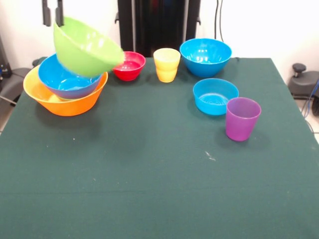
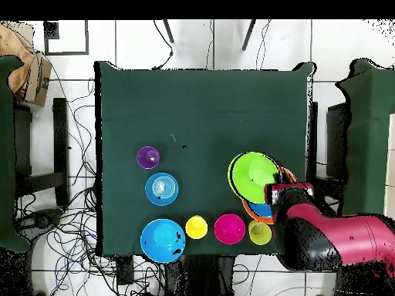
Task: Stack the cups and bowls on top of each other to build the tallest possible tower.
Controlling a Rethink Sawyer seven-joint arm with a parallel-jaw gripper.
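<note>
purple cup (image 1: 242, 118): nearest the camera in the front view, upright on the green table (image 1: 149, 189), mouth up, just beside the shallow blue bowl (image 1: 215, 96).
shallow blue bowl: mouth up, between the purple cup and the large blue bowl (image 1: 205, 57); apart from both.
large blue bowl: mouth up, near the table's far edge.
yellow cup (image 1: 167, 64): upright in the far row, between the large blue bowl and the red bowl (image 1: 129, 65); whether a second cup sits inside it cannot be told.
red bowl: mouth up, beside the yellow cup; the lime bowl's rim overlaps it in the front view.
tower (image 1: 65, 92): orange bowl (image 1: 62, 103) at the base, a blue bowl (image 1: 67, 82) nested inside it, at the table's far corner.
lime bowl (image 1: 85, 47): raised above the tower, strongly tilted, blurred at its lower rim; it seems clear of the blue bowl beneath.
gripper (image 1: 53, 15): two dark fingers closed on the lime bowl's upper rim.
small green thing (image 2: 260, 233): seen from overhead at the table edge, beside the red bowl; its kind cannot be told.
</note>
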